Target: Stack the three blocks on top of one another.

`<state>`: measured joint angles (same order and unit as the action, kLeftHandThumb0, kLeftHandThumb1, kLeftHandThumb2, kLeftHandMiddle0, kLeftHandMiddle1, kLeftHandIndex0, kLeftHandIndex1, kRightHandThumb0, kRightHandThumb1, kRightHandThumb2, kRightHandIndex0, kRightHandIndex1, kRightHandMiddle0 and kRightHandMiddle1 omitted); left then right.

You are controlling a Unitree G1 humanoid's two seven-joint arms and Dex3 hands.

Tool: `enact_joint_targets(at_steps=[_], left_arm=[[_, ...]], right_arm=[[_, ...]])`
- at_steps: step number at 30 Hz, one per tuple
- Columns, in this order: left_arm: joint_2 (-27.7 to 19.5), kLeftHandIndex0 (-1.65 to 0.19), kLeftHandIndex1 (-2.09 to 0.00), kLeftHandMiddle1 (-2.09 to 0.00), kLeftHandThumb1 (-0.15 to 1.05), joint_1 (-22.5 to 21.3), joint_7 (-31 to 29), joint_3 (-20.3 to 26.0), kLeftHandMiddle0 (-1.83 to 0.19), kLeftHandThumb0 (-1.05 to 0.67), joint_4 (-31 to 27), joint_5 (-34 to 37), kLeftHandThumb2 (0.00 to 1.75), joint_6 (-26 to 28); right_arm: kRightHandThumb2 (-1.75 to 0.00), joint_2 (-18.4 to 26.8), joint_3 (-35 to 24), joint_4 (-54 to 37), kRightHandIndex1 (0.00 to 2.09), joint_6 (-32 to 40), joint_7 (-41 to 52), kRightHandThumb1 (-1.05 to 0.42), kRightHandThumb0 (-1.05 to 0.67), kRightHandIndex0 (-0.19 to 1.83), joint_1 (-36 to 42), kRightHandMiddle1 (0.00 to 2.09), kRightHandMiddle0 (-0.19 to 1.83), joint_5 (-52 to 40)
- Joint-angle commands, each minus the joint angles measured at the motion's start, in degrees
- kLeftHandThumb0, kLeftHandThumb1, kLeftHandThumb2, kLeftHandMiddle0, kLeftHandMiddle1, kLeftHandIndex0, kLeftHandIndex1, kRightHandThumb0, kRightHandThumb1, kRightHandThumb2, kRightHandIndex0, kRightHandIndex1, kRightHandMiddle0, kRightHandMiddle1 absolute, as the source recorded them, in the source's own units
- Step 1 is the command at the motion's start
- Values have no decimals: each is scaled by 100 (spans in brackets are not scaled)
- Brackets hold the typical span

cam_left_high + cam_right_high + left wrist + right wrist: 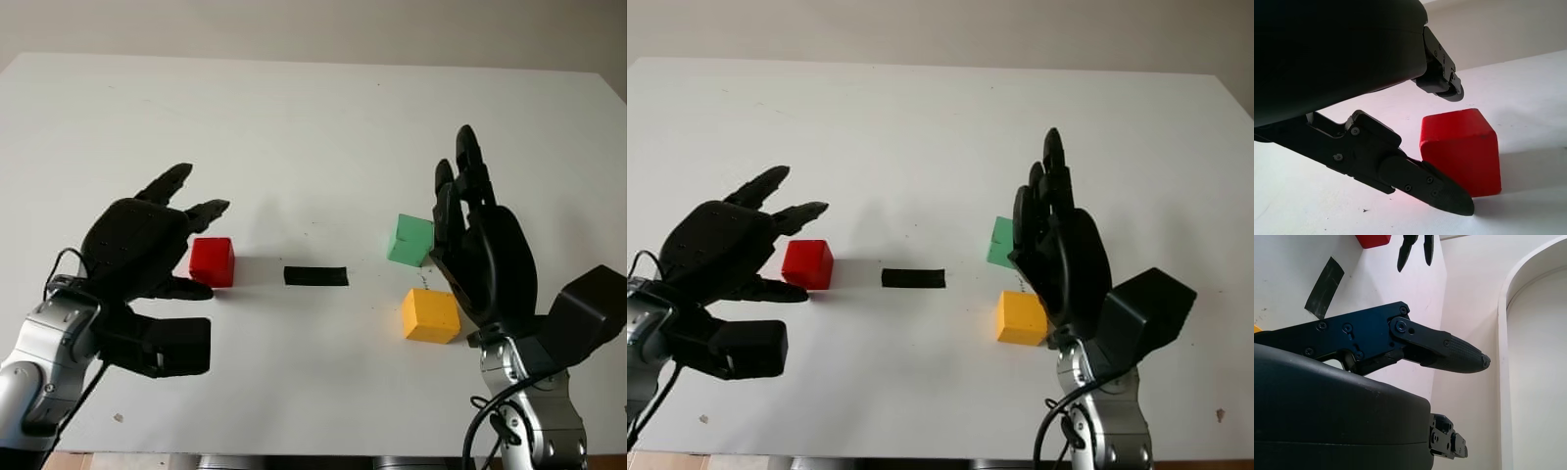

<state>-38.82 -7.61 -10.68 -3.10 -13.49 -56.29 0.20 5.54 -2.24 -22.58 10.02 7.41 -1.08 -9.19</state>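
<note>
Blocks lie unstacked on the white tabletop [313, 127]: a small red cube of smooth rigid plastic or painted wood [212, 261] at the left, a green cube of the same make [410, 240] at the right, and a yellow cube [430, 315] just nearer the robot than the green one, the two close together but apart. A short strip of black tape [315, 276] lies flat between the red cube and the other two. The left hand [147, 250] is released and holds nothing; it sits just beside the red cube, fingers reaching above the cube's far side and the thumb [1425, 183] low along its near face, with no contact evident in the left wrist view. The right hand [480, 245] is likewise open and empty, held upright just beside the green and yellow cubes. Judged from appearance, each cube is light, stiff and not fragile, though its smooth faces may slip; hold should be taken on two opposite vertical faces, near mid-height, leaving top and bottom free for square placement.
</note>
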Motion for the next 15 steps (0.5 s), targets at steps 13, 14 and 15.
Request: enact_joint_targets(at_steps=[13,14,15], left_arm=[[16,-34,-130,-9,103,69,636,117,-38,-44,19,506,6,-454],[2,-32,-138,-9,104,76,636,131,-39,-42,-2,514,6,-473],[-11,-31,-141,-9,104,80,606,140,-39,-42,-41,502,5,-466]], right_arm=[[-66,23,-40,-60,0,-60,-28,-105,-66,-19,-31,0,-19,2],[-66,32,-43,-54,0,-70,-13,-105,-66,-19,-36,0,-19,-6],[-67,40,-46,-61,0,-56,-8,-105,-65,-19,-39,0,-19,-10]])
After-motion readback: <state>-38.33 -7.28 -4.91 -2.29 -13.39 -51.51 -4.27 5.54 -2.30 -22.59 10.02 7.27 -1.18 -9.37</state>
